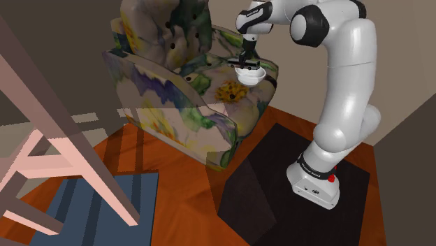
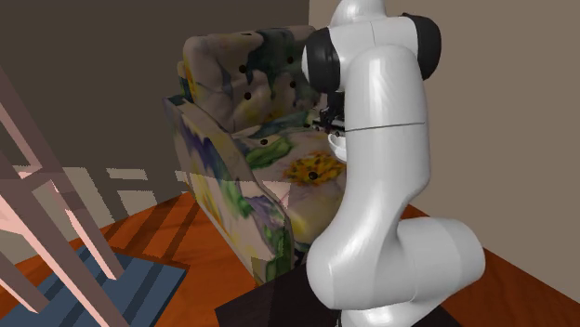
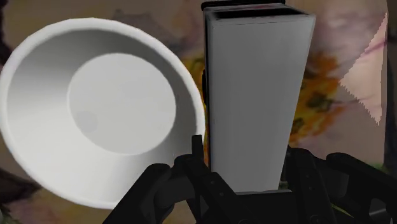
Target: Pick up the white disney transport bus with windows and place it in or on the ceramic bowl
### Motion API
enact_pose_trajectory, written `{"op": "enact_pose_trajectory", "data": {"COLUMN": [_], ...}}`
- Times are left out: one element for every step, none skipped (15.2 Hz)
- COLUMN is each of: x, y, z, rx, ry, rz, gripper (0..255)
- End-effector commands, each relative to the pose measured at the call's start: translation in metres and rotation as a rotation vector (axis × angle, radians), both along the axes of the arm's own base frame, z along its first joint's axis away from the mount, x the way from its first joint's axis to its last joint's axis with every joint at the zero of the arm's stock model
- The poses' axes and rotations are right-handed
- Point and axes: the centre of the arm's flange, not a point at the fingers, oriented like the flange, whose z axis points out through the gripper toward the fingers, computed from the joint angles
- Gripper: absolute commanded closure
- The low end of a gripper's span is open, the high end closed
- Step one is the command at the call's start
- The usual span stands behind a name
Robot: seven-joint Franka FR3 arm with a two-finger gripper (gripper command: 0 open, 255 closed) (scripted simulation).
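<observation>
We see the all-black two-finger hand (image 3: 245, 175) clamped on the plain white, box-shaped bus (image 3: 254, 89), one finger pressed against each long side. In the wrist view the bus hangs lengthwise away from the hand, just beside the rim of the round white bowl (image 3: 32, 127). In the shoulder view the bowl (image 1: 252, 75) sits on the seat of the flower-patterned upholstered armchair (image 1: 175, 98), directly under the hand (image 1: 245, 61).
</observation>
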Motion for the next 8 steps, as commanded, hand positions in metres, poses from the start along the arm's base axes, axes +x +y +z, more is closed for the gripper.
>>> {"op": "enact_pose_trajectory", "data": {"x": [0.001, 0.002, 0.002, 0.002, 0.002, 0.002, 0.002, 0.002], "y": [-0.026, -0.04, -0.053, -0.066, -0.079, -0.092, -0.106, -0.119], "z": [0.001, 0.0, 0.0, 0.0, 0.0, -0.001, -0.001, -0.001], "rx": [0.0, 0.0, 0.0, 0.0, 0.0, 0.0, 0.0, 0.0], "ry": [-0.001, -0.001, -0.001, -0.001, -0.001, -0.001, -0.001, -0.001], "rz": [0.001, 0.001, 0.001, 0.001, 0.001, 0.001, 0.001, 0.002], "gripper": [255, 255, 255, 255, 255, 255, 255, 255]}}
